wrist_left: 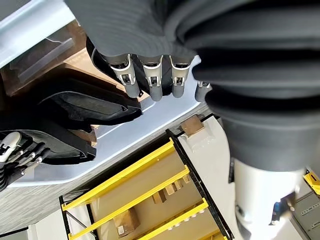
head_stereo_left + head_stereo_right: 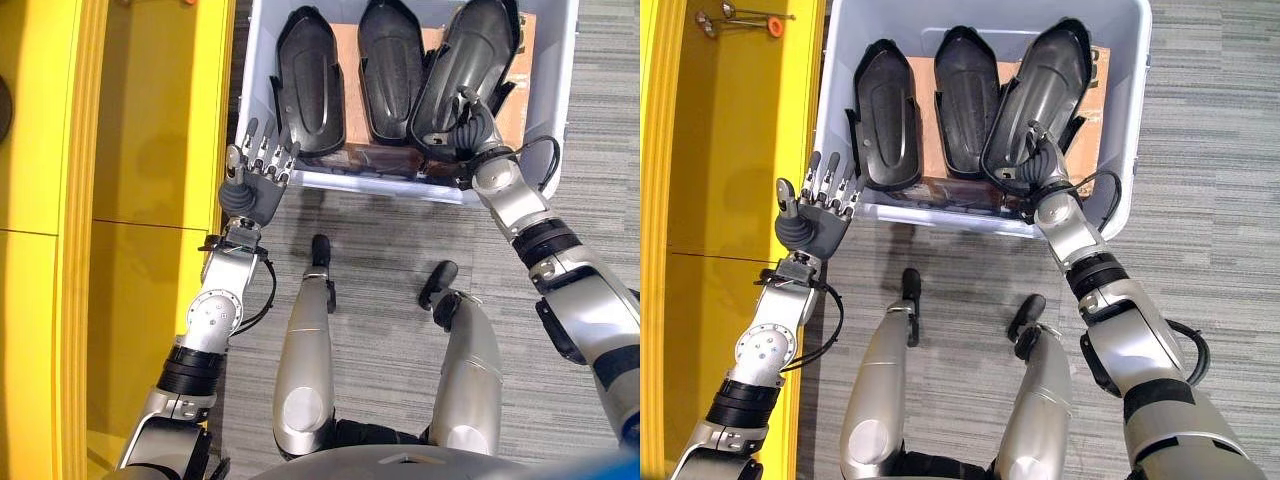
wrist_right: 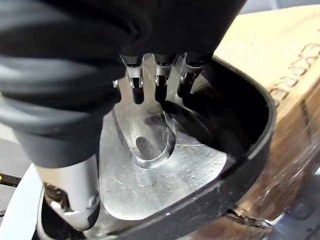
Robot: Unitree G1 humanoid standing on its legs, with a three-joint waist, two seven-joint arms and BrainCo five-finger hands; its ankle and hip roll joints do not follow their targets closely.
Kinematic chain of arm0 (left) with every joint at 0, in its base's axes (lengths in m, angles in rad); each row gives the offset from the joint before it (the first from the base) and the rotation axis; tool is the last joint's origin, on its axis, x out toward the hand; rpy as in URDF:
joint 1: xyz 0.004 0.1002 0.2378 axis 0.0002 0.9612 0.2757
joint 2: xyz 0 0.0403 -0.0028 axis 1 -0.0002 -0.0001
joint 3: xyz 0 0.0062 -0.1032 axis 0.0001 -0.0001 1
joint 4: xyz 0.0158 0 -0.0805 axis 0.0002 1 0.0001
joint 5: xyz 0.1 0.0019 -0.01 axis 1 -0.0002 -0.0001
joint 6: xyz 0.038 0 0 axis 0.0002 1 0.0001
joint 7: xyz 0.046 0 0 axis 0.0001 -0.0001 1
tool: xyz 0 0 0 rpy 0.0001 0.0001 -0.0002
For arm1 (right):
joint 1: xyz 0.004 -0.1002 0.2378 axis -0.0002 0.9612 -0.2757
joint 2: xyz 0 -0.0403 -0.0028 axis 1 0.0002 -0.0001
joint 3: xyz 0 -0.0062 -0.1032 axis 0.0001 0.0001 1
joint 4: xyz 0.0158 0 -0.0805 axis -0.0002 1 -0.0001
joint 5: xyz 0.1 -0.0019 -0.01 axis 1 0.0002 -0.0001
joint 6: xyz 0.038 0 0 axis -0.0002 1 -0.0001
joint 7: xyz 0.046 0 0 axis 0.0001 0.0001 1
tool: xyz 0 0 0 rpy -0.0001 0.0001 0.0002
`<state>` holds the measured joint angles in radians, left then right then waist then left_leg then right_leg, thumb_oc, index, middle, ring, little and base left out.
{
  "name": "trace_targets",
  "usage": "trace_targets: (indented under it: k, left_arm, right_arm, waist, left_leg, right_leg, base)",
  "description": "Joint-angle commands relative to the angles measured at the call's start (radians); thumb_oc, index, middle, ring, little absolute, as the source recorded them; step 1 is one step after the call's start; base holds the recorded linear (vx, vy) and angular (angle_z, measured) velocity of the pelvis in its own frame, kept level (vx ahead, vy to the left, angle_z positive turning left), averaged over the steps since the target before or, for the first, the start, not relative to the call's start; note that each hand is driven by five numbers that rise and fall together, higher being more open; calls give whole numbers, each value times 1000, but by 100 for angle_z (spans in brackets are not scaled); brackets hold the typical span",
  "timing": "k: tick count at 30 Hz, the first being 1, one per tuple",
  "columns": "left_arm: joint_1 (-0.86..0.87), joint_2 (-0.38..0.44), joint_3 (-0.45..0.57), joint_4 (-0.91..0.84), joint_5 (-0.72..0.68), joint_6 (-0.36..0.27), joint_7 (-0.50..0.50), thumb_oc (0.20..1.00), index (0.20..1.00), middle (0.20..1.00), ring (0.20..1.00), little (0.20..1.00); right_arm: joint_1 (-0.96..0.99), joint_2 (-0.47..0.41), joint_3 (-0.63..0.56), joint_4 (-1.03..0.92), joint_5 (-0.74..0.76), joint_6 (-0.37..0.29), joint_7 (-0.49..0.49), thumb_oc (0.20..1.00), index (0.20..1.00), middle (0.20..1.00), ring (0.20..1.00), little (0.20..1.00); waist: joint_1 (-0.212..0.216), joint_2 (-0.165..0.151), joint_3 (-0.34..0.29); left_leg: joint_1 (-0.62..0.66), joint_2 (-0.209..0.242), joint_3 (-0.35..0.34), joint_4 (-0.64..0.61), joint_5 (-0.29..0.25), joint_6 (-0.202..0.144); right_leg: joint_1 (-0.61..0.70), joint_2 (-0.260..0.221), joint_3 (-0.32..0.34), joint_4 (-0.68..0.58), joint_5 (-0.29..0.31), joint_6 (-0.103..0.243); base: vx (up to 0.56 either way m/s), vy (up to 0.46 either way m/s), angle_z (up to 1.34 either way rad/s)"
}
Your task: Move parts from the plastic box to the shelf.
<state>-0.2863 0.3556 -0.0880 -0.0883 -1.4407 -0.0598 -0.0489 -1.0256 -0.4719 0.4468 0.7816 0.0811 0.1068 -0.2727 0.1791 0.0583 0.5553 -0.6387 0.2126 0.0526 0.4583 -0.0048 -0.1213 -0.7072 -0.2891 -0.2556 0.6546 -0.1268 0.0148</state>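
Parts: you have three black, glossy, elongated shells lying in the box (image 2: 560, 90), which sits on the floor just beside the yellow shelf (image 2: 150, 150). Each part is a shallow tapered tray, hollow side up, with a raised rim and a long recess down its middle. Their long axes run from the box's near wall toward its far wall; the left part (image 2: 310, 80) and middle part (image 2: 390, 70) lie roughly parallel, while the right part (image 2: 465, 75) leans, its far end angled toward the right wall. All three rest on a brown cardboard (image 2: 345, 50) carton inside the box.

Your right hand (image 2: 1040, 160) is at the near end of the right part, fingers (image 3: 160, 85) reaching down into its hollow; they do not grip it. Your left hand (image 2: 258, 180) hovers at the box's near left corner, fingers straight and slightly spread, holding nothing.
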Motion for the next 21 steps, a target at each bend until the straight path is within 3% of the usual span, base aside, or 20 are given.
trace_targets:
  k: [1, 6, 7, 8, 10, 13, 15, 19, 21]
  left_arm:
    - [14, -8, -7, -39, 12, -25, -39, 1000, 1000, 1000, 1000, 1000]
    - [12, -9, -14, -36, 10, -32, -49, 1000, 1000, 1000, 1000, 1000]
    - [12, -8, -18, -37, 2, -39, -49, 1000, 1000, 1000, 1000, 1000]
    - [12, -7, -20, -35, 2, -43, -51, 1000, 1000, 1000, 1000, 1000]
    - [10, -7, -26, -20, 14, -60, -57, 1000, 1000, 1000, 1000, 1000]
    - [13, -5, -43, -25, 30, -73, -70, 1000, 1000, 1000, 1000, 1000]
    - [7, -2, -56, -8, 6, -95, -82, 1000, 1000, 1000, 1000, 1000]
    - [-90, -37, -109, 128, 39, -166, -78, 1000, 1000, 1000, 1000, 1000]
    - [-137, -59, -131, 193, 61, -205, -72, 1000, 1000, 1000, 1000, 1000]
  right_arm:
    - [-6, 37, 18, -17, -39, -16, -25, 1000, 1000, 1000, 1000, 1000]
    - [-6, 39, 10, -21, -98, 7, -91, 1000, 1000, 1000, 1000, 1000]
    - [-10, 33, 1, -16, -158, 17, -223, 1000, 1000, 1000, 1000, 1000]
    - [-13, 31, -2, -13, -178, 17, -247, 1000, 1000, 1000, 1000, 1000]
    - [-22, 7, -14, -12, -429, 7, -346, 1000, 1000, 1000, 1000, 1000]
    - [-18, -17, -10, -54, -519, 15, -448, 1000, 1000, 1000, 1000, 1000]
    - [-11, -35, -13, -81, -566, -29, -534, 1000, 1000, 1000, 1000, 1000]
    - [-52, -15, 26, -140, -520, -95, -557, 1000, 1000, 1000, 1000, 1000]
    - [-68, -9, 46, -178, -518, -89, -545, 1000, 1000, 1000, 1000, 1000]
  waist:
    - [33, 23, -35]
    - [29, 27, -35]
    - [28, 31, -35]
    - [27, 33, -35]
    - [21, 40, -35]
    - [14, 44, -35]
    - [8, 48, -35]
    - [-21, 25, -35]
    - [-36, 11, -35]
  left_leg:
    - [-1, -31, 27, -35, 9, 56]
    - [14, -31, 31, -43, 10, 55]
    - [21, -32, 32, -46, 10, 55]
    - [22, -32, 32, -47, 10, 55]
    - [25, -36, 34, -56, 10, 57]
    - [25, -35, 37, -59, 9, 59]
    - [22, -38, 40, -59, 7, 61]
    - [4, -24, 51, -49, 7, 57]
    - [0, -15, 56, -47, 10, 54]
  right_leg:
    - [39, -1, 3, 60, -33, 57]
    - [53, -2, 5, 51, -30, 59]
    - [59, -1, 6, 46, -30, 60]
    - [59, 0, 7, 45, -29, 61]
    - [61, 4, 11, 36, -28, 65]
    - [61, 5, 12, 27, -25, 68]
    - [57, 7, 18, 20, -19, 74]
    - [31, 23, 41, 24, -12, 77]
    - [25, 32, 48, 20, -7, 78]
  base:
    - [0, 0, 0]
    - [2, 6, -1]
    - [8, 30, -7]
    - [4, 54, -7]
    - [-14, 56, -7]
    - [-9, 36, -10]
    - [-17, 33, -4]
    - [-26, 23, -6]
    - [-20, -4, -5]
